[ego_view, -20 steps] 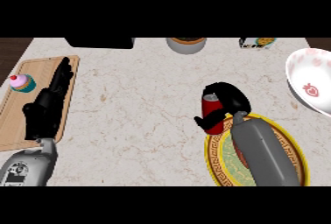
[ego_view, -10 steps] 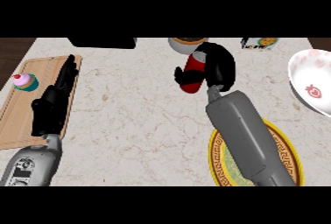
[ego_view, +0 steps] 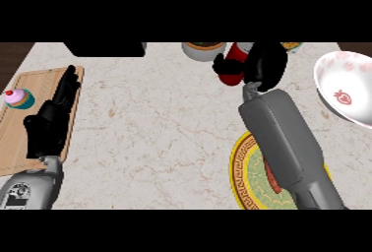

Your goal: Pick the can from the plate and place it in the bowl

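While its fingers curl round the red can (ego_view: pixel 234 64), the right robot hand (ego_view: pixel 265 66) sits near the table's far edge at about 1 o'clock in the head view. Half a second ago it held the can nearer the middle of that edge; a second ago it was just above the plate. Since then the can has travelled away from the plate and toward 12 o'clock.

The can is a red cylinder with a pale top end, tilted, and it lies against the left side of the black fingers, partly hidden by them. The grey forearm runs from the hand down to 5 o'clock, crossing the plate (ego_view: pixel 245 167), a round dish with a yellow patterned rim and a greenish centre.

At 3 o'clock, well apart from the can, sits the bowl (ego_view: pixel 341 88), white and smooth with red strawberry prints.

The table (ego_view: pixel 160 128) is pale veined marble. At 9 o'clock the left robot hand (ego_view: pixel 51 120) rests with straight fingers, unchanged, over a wooden cutting board (ego_view: pixel 15 142) that carries a cupcake (ego_view: pixel 18 98) with pink icing.
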